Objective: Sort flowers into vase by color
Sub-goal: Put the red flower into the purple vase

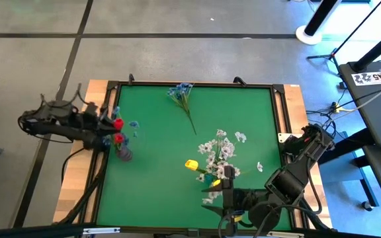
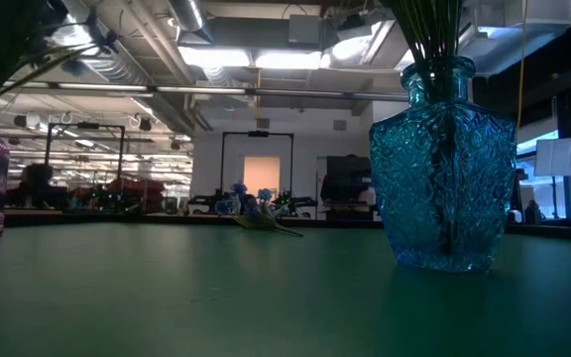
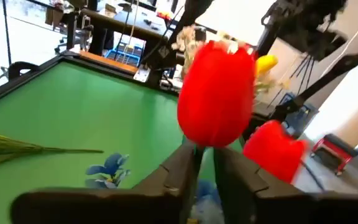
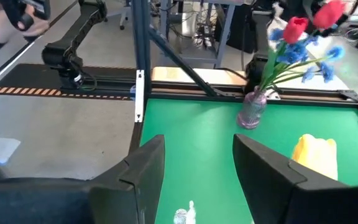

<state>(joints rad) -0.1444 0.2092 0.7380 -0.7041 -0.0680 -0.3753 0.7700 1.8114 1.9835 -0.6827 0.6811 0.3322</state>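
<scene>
Low view is dim; ceiling lights (image 2: 266,58) glare at 12 o'clock. Left wrist view blurs the red bud (image 3: 217,93).

Square green-topped table (image 1: 157,178) with black rim on a wooden base, small pinkish ribbed glass vase (image 1: 124,154) standing near its left edge, blue patterned glass vase (image 2: 442,169) toward the front right, blue-blossom sprig with green stalk (image 1: 183,99) lying flat near the far edge

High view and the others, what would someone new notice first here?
The red tulip buds at the mat's left edge, right at the left end effector, above a small purple vase. Next, the white blossoms with a yellow bud lower right, near the right end effector.
</scene>
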